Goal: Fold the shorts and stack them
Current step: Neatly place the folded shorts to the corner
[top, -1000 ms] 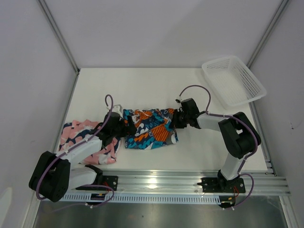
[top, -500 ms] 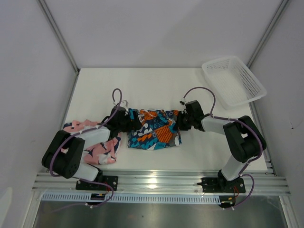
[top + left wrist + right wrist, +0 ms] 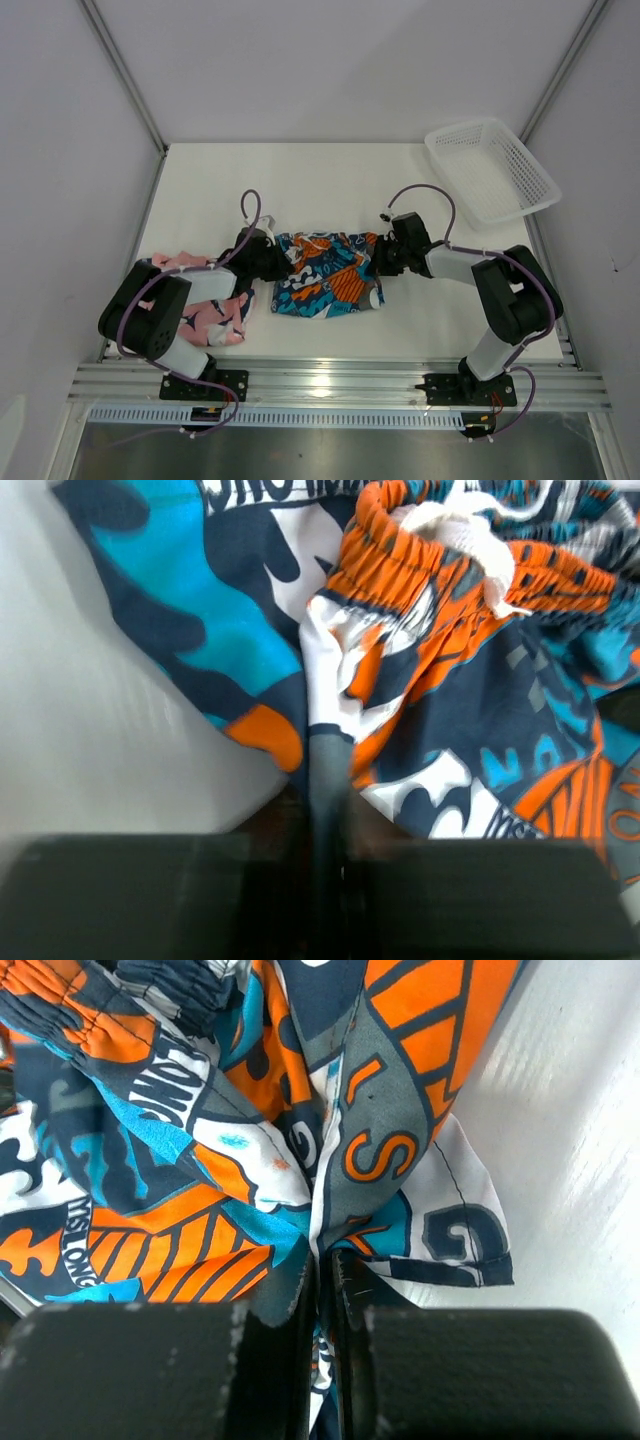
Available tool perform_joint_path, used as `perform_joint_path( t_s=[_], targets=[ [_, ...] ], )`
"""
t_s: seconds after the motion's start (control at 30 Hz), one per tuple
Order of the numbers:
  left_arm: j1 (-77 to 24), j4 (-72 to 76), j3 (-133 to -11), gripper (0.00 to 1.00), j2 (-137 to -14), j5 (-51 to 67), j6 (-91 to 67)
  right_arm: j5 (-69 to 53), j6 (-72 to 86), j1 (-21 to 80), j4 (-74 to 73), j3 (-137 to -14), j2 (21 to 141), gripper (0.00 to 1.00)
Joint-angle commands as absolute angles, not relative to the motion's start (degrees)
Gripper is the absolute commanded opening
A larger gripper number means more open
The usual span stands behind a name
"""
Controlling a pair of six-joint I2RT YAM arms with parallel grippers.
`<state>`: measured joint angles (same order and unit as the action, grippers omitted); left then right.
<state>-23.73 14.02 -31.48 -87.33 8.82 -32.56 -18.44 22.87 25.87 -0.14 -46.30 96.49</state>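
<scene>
right fingers (image 3: 440,1370) pinched on patterned shorts (image 3: 200,1140), white table (image 3: 570,1160) beneath

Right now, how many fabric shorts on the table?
2: blue, teal and orange patterned shorts at centre; pink navy-and-white shorts at left, partly hidden under the left arm.

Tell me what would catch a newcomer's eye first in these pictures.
First the bright blue, teal and orange patterned shorts at the centre of the table, pinched at either side by the left hand and the right hand. Then the pink shorts, crumpled under the left arm, and the white mesh basket at the far right corner.
</scene>
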Motion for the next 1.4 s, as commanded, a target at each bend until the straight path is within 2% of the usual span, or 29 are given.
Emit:
perform_joint_path(
  t_s=[0.0,0.03,0.13,0.27,0.5,1.0,1.1,1.37],
  targets=[
    [-24.7,17.1,-29.4,0.05,-87.3,11.4,-33.7,-17.5,23.1,26.0,-0.6,-45.4,93.7,0.02],
    [-24.9,16.6,-29.9,0.0,-86.8,11.1,-33.5,-15.4,23.4,26.1,-0.7,-45.7,93.4,0.0],
    [-24.6,12.5,-31.3,0.0,-84.3,6.8,-31.9,-12.2,24.1,25.4,-3.2,-46.0,92.5,0.0],
    [-24.2,8.5,-32.8,0.0,-81.3,3.8,-29.7,-14.6,24.2,24.1,-2.3,-44.7,90.8,0.0],
    [-24.3,3.6,-37.5,0.0,-78.8,5.1,-27.7,-13.7,24.3,33.3,-5.5,-50.8,90.5,0.0],
    [-19.3,-25.5,-57.6,0.0,-72.7,0.4,-24.5,-7.9,30.7,44.2,-4.8,-63.0,89.9,0.0],
    [-15.7,-29.6,-57.9,0.0,-69.9,-1.8,-24.1,-7.3,30.6,46.9,-4.9,-66.6,91.0,0.0],
    [9.8,-36.9,-56.1,0.0,-57.8,8.4,-20.7,-7.0,31.9,54.3,-0.7,-74.4,97.2,0.0]
  ],
)
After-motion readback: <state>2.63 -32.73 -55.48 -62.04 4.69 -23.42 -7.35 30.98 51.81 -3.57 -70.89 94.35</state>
